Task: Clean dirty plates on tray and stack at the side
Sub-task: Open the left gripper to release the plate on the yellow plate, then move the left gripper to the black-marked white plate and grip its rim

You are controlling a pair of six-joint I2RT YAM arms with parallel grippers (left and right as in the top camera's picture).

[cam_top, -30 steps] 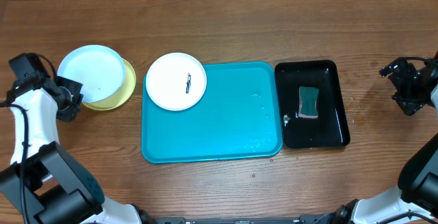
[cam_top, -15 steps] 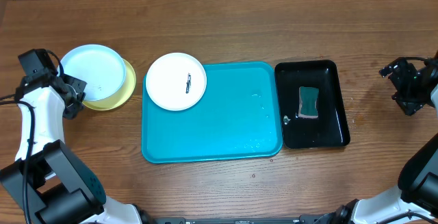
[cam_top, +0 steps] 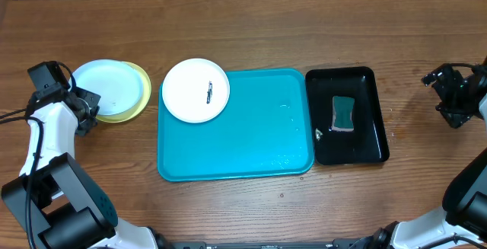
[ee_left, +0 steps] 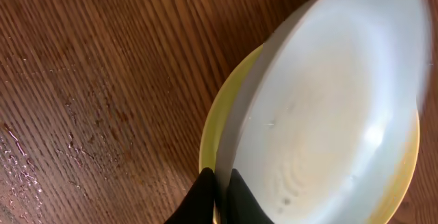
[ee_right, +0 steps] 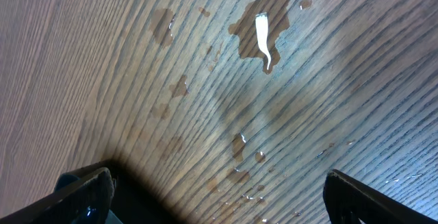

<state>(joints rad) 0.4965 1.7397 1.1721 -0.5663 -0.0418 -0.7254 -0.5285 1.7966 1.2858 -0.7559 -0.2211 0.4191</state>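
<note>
At the table's left a pale blue plate (cam_top: 106,85) lies on a yellow-green plate (cam_top: 142,90). My left gripper (cam_top: 85,106) is at their left edge. In the left wrist view its black fingers (ee_left: 220,183) pinch the pale blue plate's (ee_left: 328,107) rim, with the yellow-green plate (ee_left: 222,111) just beneath. A white plate (cam_top: 194,89) with a small dark smear (cam_top: 209,91) sits on the turquoise tray's (cam_top: 243,135) back left corner, overhanging it. My right gripper (cam_top: 449,97) is at the far right, open over bare wet wood (ee_right: 219,183).
A glossy black tray (cam_top: 367,131) stands right of the turquoise one and holds a teal sponge (cam_top: 343,113). Water drops (ee_right: 263,18) lie on the wood under the right gripper. A cardboard edge runs along the back.
The pale blue plate has come down from a tilt to lie flatter and more squarely on the yellow-green plate. My left gripper has come down slightly. The right arm is unmoved.
</note>
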